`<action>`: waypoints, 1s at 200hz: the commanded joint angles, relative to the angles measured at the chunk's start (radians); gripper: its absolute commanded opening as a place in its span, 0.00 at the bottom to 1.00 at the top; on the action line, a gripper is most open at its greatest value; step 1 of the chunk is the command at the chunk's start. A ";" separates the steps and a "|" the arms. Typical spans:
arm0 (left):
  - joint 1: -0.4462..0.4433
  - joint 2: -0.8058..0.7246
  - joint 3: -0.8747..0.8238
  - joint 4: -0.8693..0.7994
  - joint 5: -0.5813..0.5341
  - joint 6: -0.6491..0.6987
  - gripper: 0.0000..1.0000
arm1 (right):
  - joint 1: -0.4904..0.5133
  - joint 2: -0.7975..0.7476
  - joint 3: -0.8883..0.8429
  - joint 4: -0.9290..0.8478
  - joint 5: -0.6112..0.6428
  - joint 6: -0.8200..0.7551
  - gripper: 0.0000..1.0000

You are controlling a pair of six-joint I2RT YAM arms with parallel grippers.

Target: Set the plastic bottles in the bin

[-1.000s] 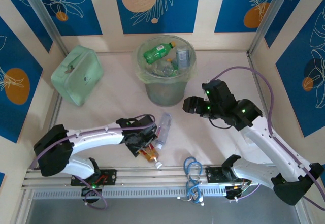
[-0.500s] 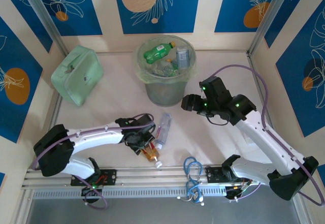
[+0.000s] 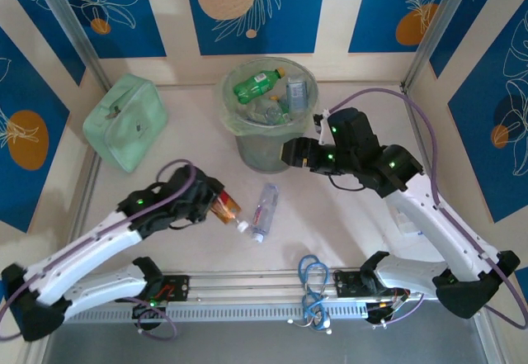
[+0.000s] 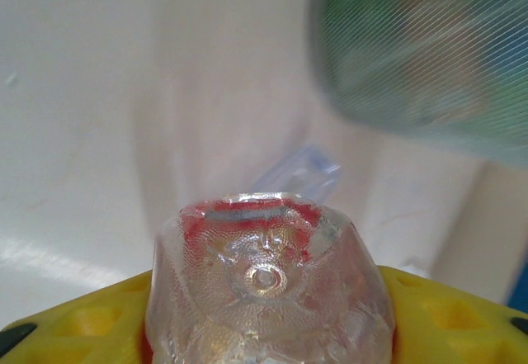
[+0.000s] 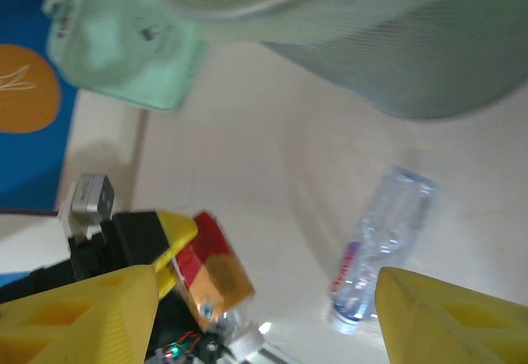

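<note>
In my left wrist view the bin [image 4: 429, 50] is a green blur cut off by the top right corner. The red-labelled bottle [image 4: 268, 290] shows me its dimpled base and hides the rest of itself. My yellow fingers [image 4: 450, 314] press in on both sides of it, so my left gripper [image 3: 216, 207] is clenched on that bottle, near the counter's [image 3: 181, 162] near left part. From above, the bottle's long axis slants from the gripper toward the near right, white cap leading. I cannot tell whether the cap touches the counter.

Just right of it the clear bottle [image 3: 264, 211] lies on its side, apart from both grippers. Its base points toward the bin and its cap toward the near edge.

My right gripper [image 3: 290, 153] hangs just beside the bin's near right wall, its fingers spread wide with nothing between them. Its camera cuts off the bin's rim and part of the pale green soft case [image 5: 124, 50].

The bin stands at the middle of the far edge. Inside, a green bottle [image 3: 256, 84] lies with its cap toward the far right; the clear bottles beneath it are hard to separate.
</note>
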 commanded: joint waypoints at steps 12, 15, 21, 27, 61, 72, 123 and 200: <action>0.149 -0.080 0.054 0.146 -0.046 0.089 0.52 | 0.035 0.045 0.076 0.098 -0.154 0.005 0.70; 0.163 -0.077 0.063 0.165 -0.035 0.099 0.52 | 0.039 0.049 0.081 0.107 -0.162 0.008 0.70; 0.187 -0.067 0.084 0.209 -0.009 0.121 0.52 | 0.050 0.056 0.092 0.118 -0.173 0.012 0.70; 0.211 -0.049 0.105 0.254 0.027 0.146 0.52 | 0.061 0.063 0.106 0.125 -0.179 0.015 0.70; 0.256 0.070 0.265 0.411 0.161 0.245 0.51 | 0.101 0.101 0.187 0.109 -0.181 0.001 0.69; 0.259 0.091 0.286 0.460 0.174 0.242 0.51 | 0.108 0.103 0.193 0.107 -0.180 -0.001 0.69; 0.282 0.164 0.293 0.683 0.293 0.139 0.50 | 0.125 0.115 0.182 0.133 -0.168 0.017 0.69; 0.292 0.255 0.283 0.924 0.453 0.011 0.46 | 0.023 0.171 0.258 0.164 -0.236 0.032 0.64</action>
